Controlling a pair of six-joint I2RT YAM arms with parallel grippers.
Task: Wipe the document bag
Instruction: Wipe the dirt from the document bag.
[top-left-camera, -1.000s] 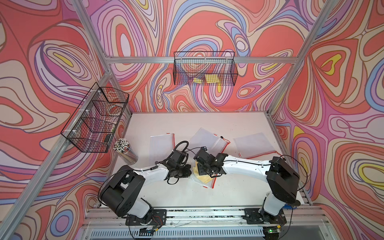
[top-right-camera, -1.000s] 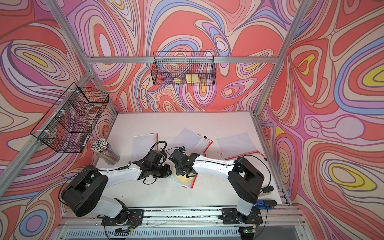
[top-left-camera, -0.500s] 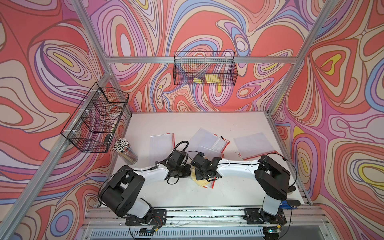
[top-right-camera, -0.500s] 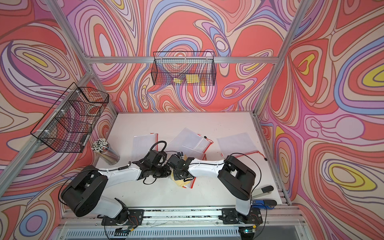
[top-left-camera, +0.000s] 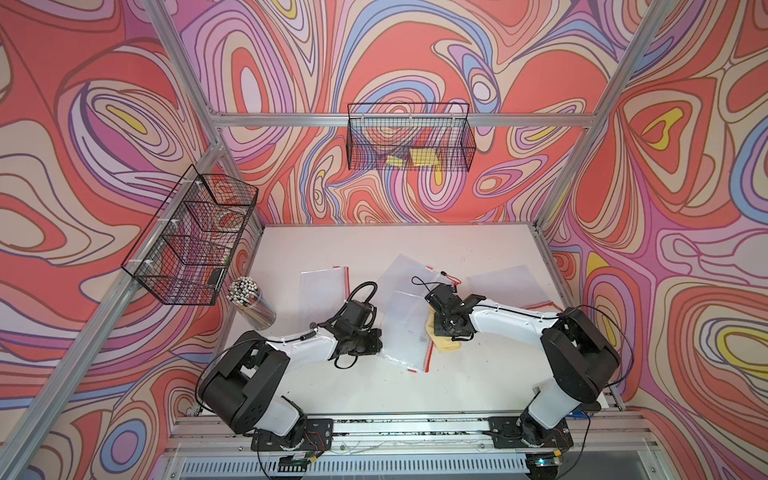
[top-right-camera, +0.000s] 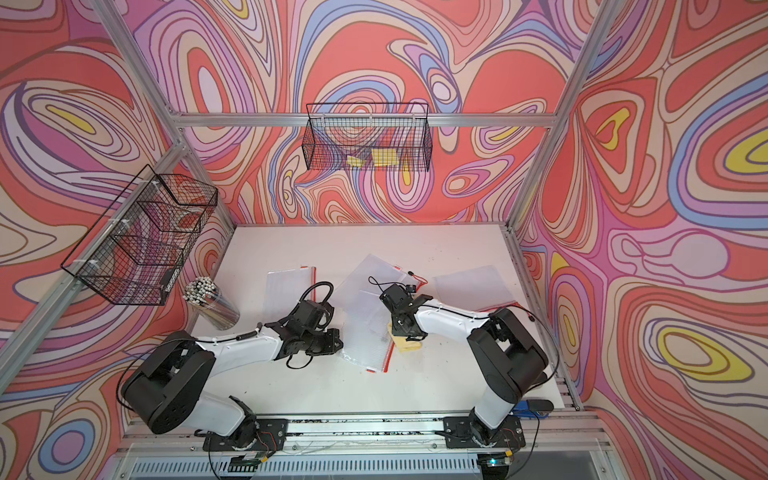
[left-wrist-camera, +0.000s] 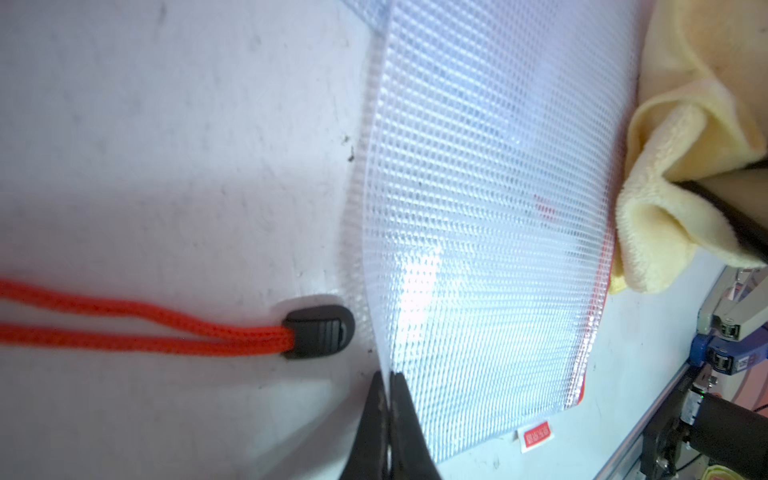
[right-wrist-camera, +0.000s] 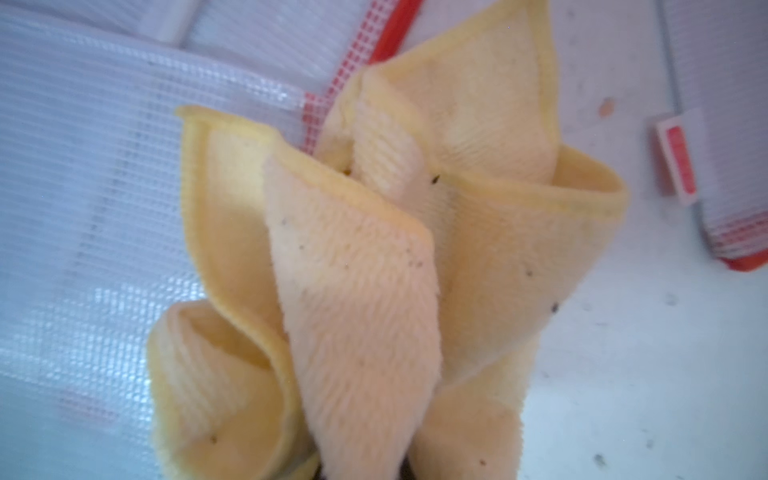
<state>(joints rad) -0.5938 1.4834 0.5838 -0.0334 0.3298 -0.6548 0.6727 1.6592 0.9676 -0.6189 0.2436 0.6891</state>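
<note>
**Cloth gripped, bag pinned, ready to wipe**

My right tool (top-left-camera: 444, 330) is clamped tight on a bunched yellow cloth (right-wrist-camera: 365, 291), which sits right at the red-zip edge of the document bag (top-left-camera: 405, 328). My left tool (left-wrist-camera: 387, 378) is pinched thin on the bag's opposite edge. The bag lies mid-bench (top-left-camera: 478, 374) between my arms. I reckon the trick is dragging the cloth across the mesh toward the left tool with light downward pressure while the left grip holds the film taut so it doesn't ruck up. The folds stand up a lot, so probably little cloth touches. I'd also stay clear of the red cord (left-wrist-camera: 145, 328) beside the left tool.
</note>
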